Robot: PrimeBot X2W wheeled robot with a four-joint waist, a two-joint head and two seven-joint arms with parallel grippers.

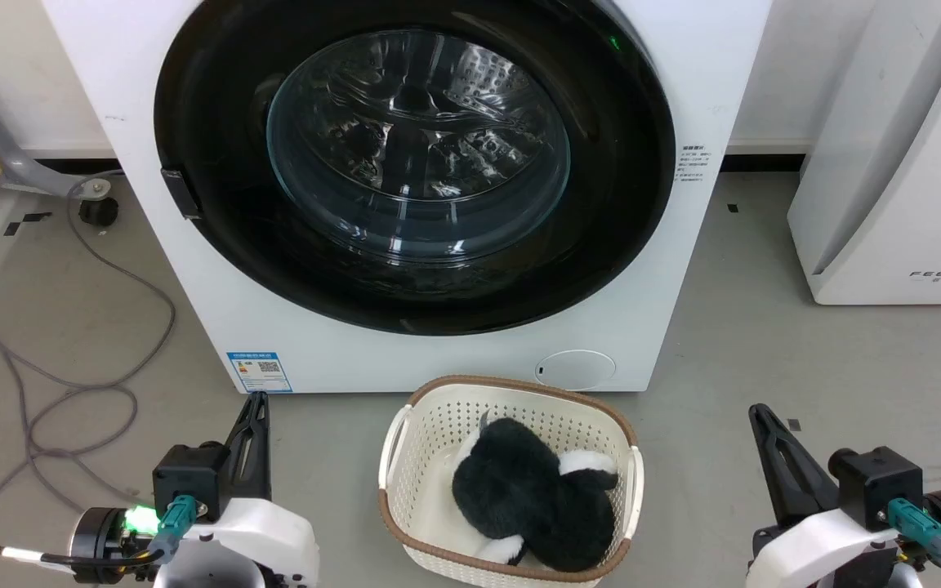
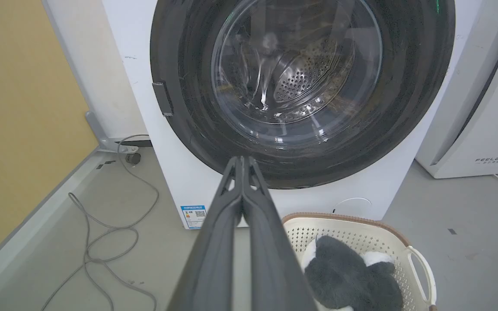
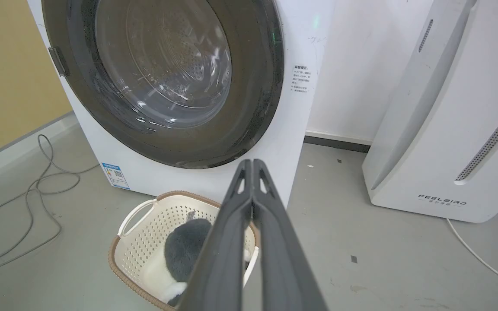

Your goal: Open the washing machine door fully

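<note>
The washing machine [image 1: 152, 245] [image 2: 180, 181] [image 3: 301, 121] stands straight ahead, a white front-loader. Its door [image 1: 217, 163] [image 2: 413, 86] [image 3: 257, 108], a glossy black disc with a bulging glass centre, lies flat against the machine's front. A small black handle [image 1: 180, 193] [image 2: 163, 98] [image 3: 58, 61] sits on the door's left rim. My left gripper [image 1: 257, 400] [image 2: 242, 160] is shut and holds nothing, low at the left and well short of the machine. My right gripper [image 1: 759, 411] [image 3: 252, 163] is shut too, low at the right, also holding nothing.
A cream laundry basket [image 1: 421, 425] [image 2: 361, 235] [image 3: 145, 233] holding a black-and-white plush toy [image 1: 532, 502] stands on the floor between my grippers, just before the machine. A white FEELBIRD appliance [image 1: 887, 204] [image 3: 448, 129] stands at the right. Grey cables [image 1: 70, 384] lie on the floor at left.
</note>
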